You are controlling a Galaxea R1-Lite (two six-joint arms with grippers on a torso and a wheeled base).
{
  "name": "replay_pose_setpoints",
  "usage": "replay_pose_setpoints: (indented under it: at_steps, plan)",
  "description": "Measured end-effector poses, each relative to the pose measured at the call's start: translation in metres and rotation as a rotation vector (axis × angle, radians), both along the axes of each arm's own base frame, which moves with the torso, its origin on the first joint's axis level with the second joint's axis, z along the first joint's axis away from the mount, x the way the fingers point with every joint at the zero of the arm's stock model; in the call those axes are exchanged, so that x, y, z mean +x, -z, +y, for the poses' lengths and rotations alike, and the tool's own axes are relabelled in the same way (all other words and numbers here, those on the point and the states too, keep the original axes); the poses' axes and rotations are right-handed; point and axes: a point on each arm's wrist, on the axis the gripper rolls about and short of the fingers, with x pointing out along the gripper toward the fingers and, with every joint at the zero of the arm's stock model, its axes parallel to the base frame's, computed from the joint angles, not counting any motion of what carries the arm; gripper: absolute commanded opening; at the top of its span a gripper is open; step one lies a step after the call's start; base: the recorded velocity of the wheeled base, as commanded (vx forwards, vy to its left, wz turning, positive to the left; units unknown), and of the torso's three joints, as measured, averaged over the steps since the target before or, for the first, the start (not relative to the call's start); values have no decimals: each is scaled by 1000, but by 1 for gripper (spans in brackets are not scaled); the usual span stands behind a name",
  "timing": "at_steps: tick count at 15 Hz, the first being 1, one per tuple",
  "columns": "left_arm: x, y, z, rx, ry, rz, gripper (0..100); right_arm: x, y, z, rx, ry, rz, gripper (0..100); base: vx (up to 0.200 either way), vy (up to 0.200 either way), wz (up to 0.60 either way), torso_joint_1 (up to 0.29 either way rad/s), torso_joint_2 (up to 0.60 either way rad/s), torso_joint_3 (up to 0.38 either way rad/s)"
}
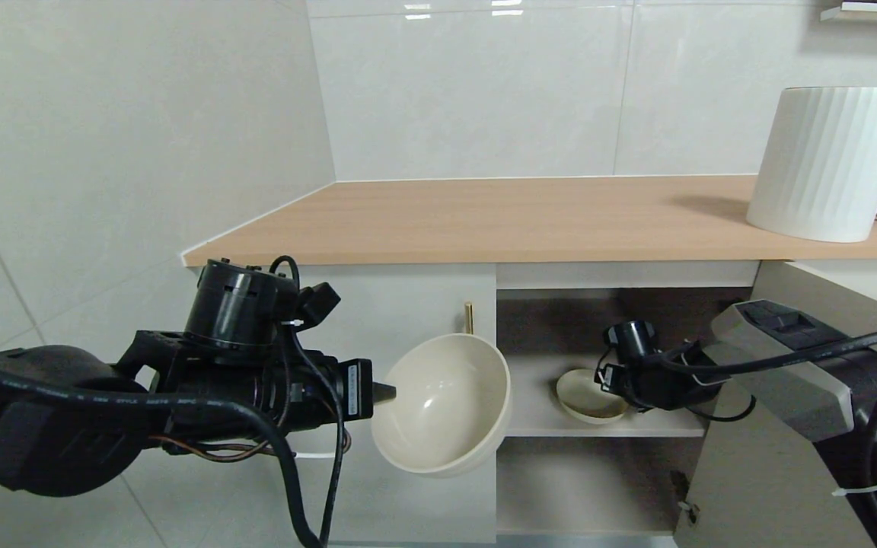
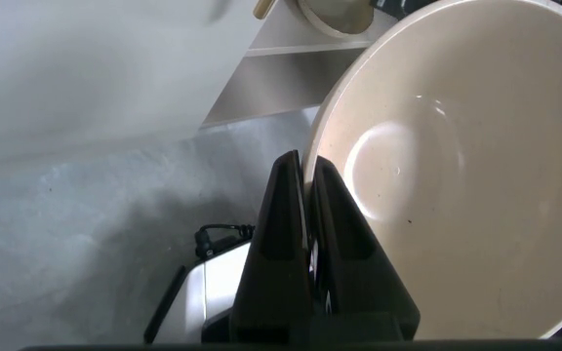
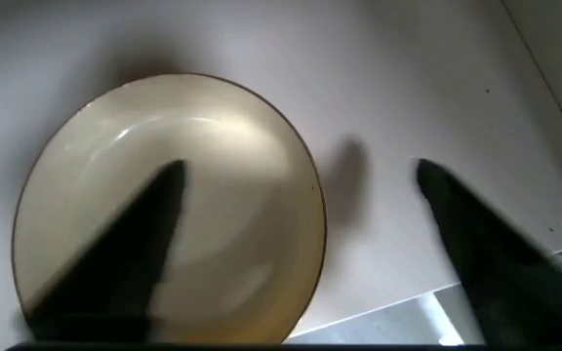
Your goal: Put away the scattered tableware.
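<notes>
Pinching the rim of a large cream bowl (image 1: 446, 407) with the left gripper (image 1: 384, 392), black fingers (image 2: 286, 214) clamped together on the thin wall at the bowl's left edge. Holding that bowl tilted on its side in mid-air, hollow facing the head camera, in front of the closed cabinet door (image 1: 408, 304) and just below its brass knob (image 1: 468, 317).

Hanging the right gripper (image 1: 612, 380) inside the open cabinet compartment on the right, at the level of the middle shelf (image 1: 541, 415). Spreading its fingers wide apart over a small cream dish (image 1: 587, 399), with one finger (image 3: 135, 253) above the dish and the other (image 3: 476, 253) above bare shelf beside it, gripping nothing. Seeing the dish lying flat on that shelf, hollow up, toward the left part of the compartment.

Seeing also, farther off on the wooden countertop (image 1: 522, 217) at the right, a tall white ribbed container (image 1: 830, 160) standing upright.
</notes>
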Motion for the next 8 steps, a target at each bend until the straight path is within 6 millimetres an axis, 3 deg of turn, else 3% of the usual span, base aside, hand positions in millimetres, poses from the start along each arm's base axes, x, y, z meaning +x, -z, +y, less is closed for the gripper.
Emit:
replay_pose_setpoints:
  at_steps: [2, 4, 8]
  plan:
    - [0, 1, -5, 2, 12, 0, 0, -5, -9, 0, 16, 14, -5, 100, 0, 0, 0, 0, 0, 0]
    - [3, 5, -16, 19, 13, -22, 0, -24, -29, 3, 24, 0, 7, 100, 0, 0, 0, 0, 0, 0]
    - [0, 27, -43, 96, 35, 6, 0, -78, -95, 28, 75, -139, 17, 100, 0, 0, 0, 0, 0, 0]
